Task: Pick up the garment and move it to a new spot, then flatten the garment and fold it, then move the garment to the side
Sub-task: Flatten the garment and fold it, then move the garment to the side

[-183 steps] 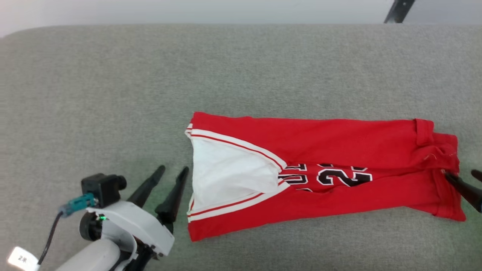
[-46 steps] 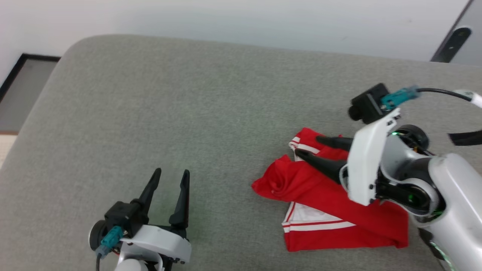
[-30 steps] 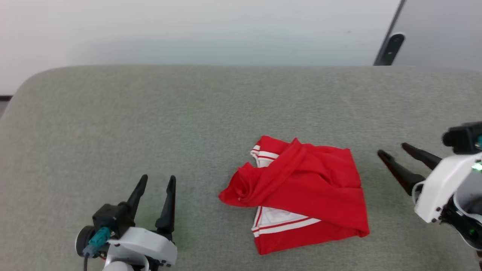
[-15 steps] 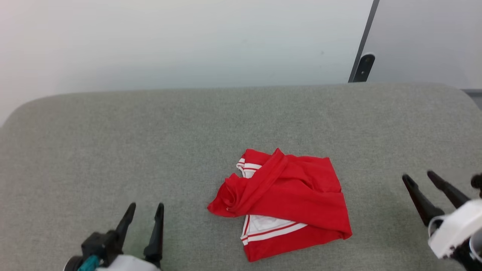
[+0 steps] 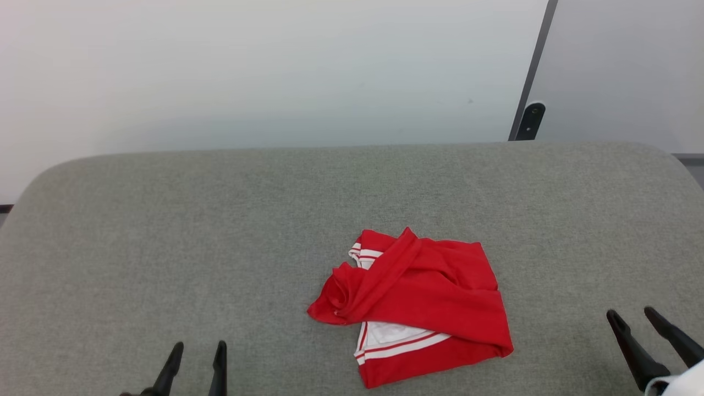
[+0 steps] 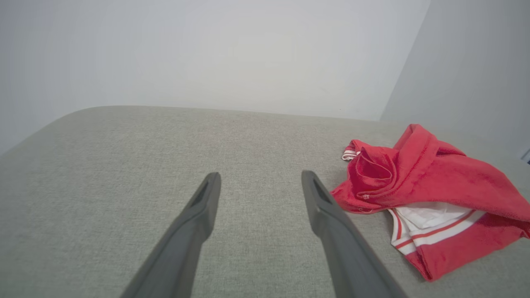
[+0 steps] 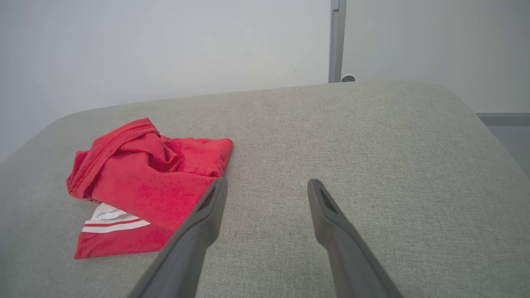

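You're looking at a wide grey padded surface (image 5: 165,247) with a pale wall (image 5: 247,71) behind it. The garment (image 5: 423,297) lies on the surface just right of centre, a rumpled red bundle. A white striped band shows at its near edge, and one red flap is bunched toward the left. Your left gripper (image 5: 200,345) is at lower left, fingers apart, nothing between them, well clear of the cloth. Your right gripper (image 5: 630,312) is at lower right, likewise spread and empty.
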You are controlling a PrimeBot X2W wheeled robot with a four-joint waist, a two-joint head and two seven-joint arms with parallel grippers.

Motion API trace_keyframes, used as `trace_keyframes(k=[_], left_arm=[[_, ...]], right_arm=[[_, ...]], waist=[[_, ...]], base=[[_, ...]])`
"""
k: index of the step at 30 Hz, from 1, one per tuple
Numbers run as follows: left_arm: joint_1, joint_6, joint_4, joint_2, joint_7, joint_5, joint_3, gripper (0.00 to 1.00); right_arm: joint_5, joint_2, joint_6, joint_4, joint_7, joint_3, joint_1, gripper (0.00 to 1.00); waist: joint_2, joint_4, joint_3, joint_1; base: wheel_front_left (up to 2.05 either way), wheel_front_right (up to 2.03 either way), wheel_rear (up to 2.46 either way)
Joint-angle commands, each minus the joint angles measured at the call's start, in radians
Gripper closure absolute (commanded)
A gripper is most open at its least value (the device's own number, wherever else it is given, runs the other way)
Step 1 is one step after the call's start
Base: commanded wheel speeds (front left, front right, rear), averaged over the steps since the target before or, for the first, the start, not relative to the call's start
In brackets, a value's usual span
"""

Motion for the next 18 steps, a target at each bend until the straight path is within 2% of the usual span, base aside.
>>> trace_keyframes(k=[1, 8, 18], left_arm=[[0.035, 0.014, -0.045, 0.001, 0.013, 0.004, 0.001, 0.00], [0.079, 0.034, -0.126, -0.001, 0.044, 0.001, -0.003, 0.00], [0.088, 0.047, -0.158, 0.008, 0.064, -0.004, -0.007, 0.00]], right_arm=[[-0.012, 0.010, -0.001, -0.031, 0.013, -0.023, 0.039, 0.00], [-0.029, 0.035, -0.001, -0.088, 0.046, -0.058, 0.081, 0.00], [-0.043, 0.053, -0.001, -0.111, 0.076, -0.066, 0.083, 0.00]], waist=[[0.0000, 0.004, -0.005, 0.0000], [0.0000, 0.009, -0.006, 0.0000], [0.0000, 0.018, -0.006, 0.0000]], base=[[0.00, 0.00, 0.00], [0.00, 0.00, 0.00], [0.00, 0.00, 0.00]])
